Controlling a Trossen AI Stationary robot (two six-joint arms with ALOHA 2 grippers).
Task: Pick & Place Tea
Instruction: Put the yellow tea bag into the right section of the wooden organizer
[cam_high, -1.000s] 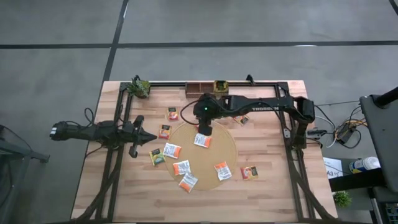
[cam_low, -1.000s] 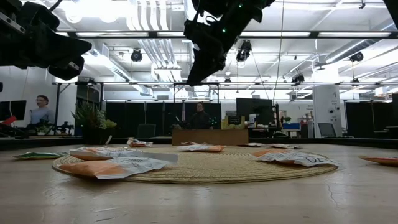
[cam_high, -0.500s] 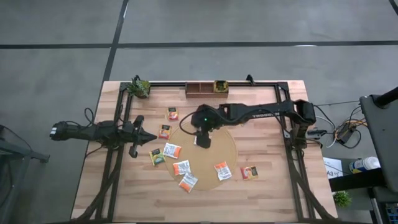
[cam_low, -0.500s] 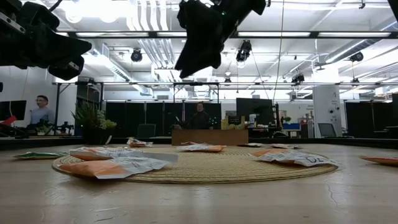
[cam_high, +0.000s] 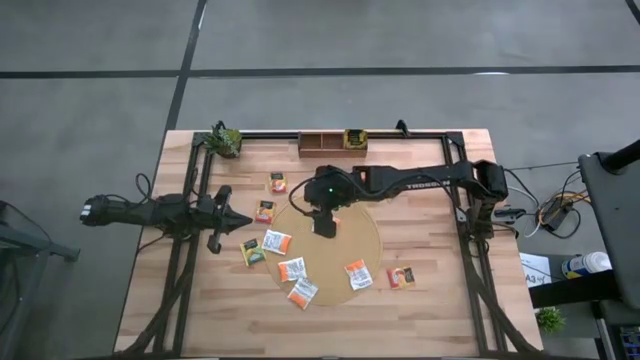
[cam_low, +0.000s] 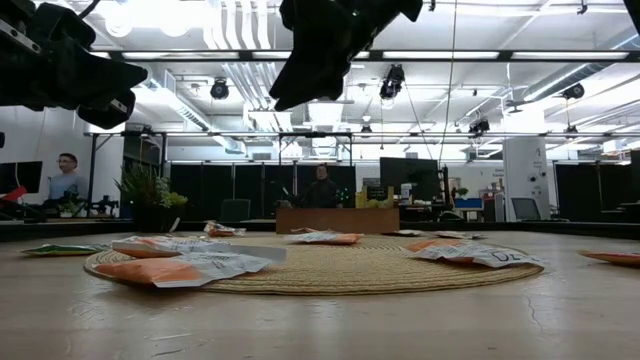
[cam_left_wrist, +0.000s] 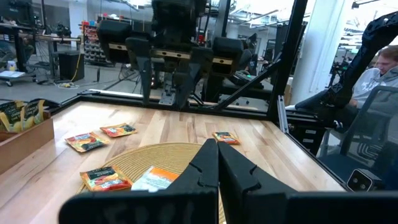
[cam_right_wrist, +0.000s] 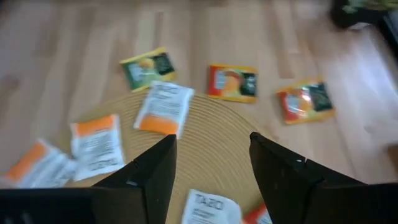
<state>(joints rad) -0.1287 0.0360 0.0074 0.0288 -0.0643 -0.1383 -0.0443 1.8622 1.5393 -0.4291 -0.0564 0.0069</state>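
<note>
Several tea sachets lie flat on the round woven mat (cam_high: 352, 242) and on the wooden table around it, such as a white one (cam_high: 277, 242), an orange one (cam_high: 401, 277) and a green and yellow one (cam_high: 252, 251). My right gripper (cam_high: 325, 226) hangs open above the mat's far half, slanting down, with nothing between its fingers (cam_right_wrist: 153, 167). Below it I see a white sachet (cam_right_wrist: 163, 107) and a white one printed TAZO (cam_right_wrist: 208, 208). My left gripper (cam_high: 245, 222) is shut and waits level at the table's left side.
A brown wooden compartment tray (cam_high: 325, 142) with a sachet (cam_high: 354, 138) standing in it sits at the far edge. A small potted plant (cam_high: 225, 140) stands at the far left corner. Black frame rails (cam_high: 470, 250) run along the table's sides. People show in the room beyond.
My right gripper has moved a little toward the table's near edge over the mat, rising slightly, and now covers the sachet that lay just in front of it. The sachets have stayed where they were.
</note>
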